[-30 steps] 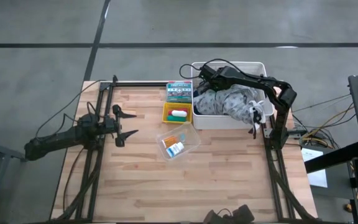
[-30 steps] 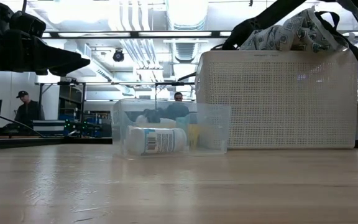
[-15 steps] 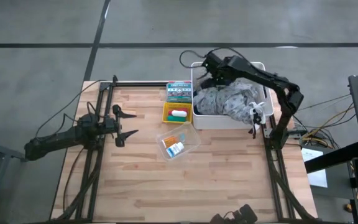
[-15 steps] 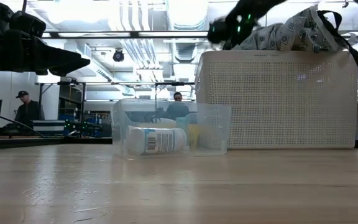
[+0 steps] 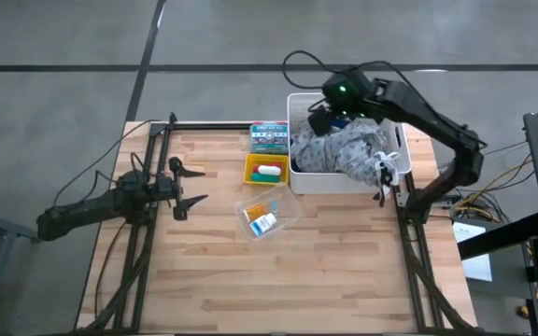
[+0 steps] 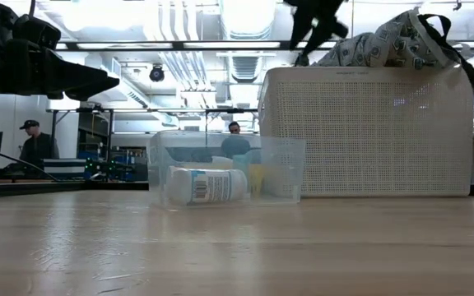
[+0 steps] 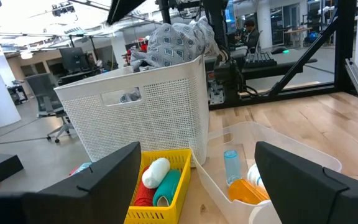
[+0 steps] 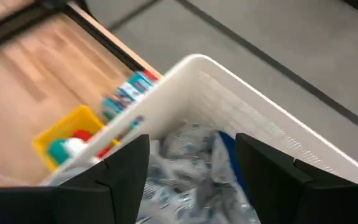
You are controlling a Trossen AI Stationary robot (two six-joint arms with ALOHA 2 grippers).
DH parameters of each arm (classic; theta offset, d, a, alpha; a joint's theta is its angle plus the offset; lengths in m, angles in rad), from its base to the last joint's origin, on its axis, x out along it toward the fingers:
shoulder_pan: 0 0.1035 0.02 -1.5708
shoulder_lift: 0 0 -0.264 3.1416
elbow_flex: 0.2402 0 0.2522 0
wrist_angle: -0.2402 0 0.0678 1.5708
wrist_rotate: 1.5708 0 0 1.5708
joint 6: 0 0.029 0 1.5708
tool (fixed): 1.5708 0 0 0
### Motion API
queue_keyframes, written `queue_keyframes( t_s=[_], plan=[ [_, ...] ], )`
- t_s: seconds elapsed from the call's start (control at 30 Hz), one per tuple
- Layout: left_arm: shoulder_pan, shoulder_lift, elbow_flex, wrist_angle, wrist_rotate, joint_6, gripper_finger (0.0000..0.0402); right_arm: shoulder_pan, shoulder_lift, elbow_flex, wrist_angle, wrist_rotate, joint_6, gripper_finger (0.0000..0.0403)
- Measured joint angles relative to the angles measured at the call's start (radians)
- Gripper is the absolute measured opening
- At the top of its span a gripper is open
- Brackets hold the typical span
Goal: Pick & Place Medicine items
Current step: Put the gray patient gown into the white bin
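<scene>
Two dark arms, black cables; right arm seemingly green-lit

Bright, even overhead light — ceiling fixtures glare above the white perforated plastic basket; right wrist view motion-blurred.

We are in a large open-plan robotics lab or workshop. Behind the wooden table we see exposed ceiling ducts, bright strip lights, desks with monitors and an office chair. A person in a cap sits at a distant workstation. The floor is bare concrete.
</scene>
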Motion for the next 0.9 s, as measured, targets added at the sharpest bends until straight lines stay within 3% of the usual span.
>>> queue_keyframes(
  t_s=[0.4, 0.67, 0.9],
  plan=[
    [0.0, 0.0, 0.0, 0.0, 0.0, 0.0, 0.032, 0.34, -0.157, -0.061, -0.122, 0.0, 0.182, 0.0237],
    [0.0, 0.0, 0.0, 0.0, 0.0, 0.0, 0.032, 0.579, -0.159, -0.092, -0.226, 0.001, 0.326, 0.0237],
    [0.0, 0.0, 0.0, 0.0, 0.0, 0.0, 0.032, 0.678, -0.139, -0.145, -0.35, 0.006, 0.329, 0.0237]
  ],
)
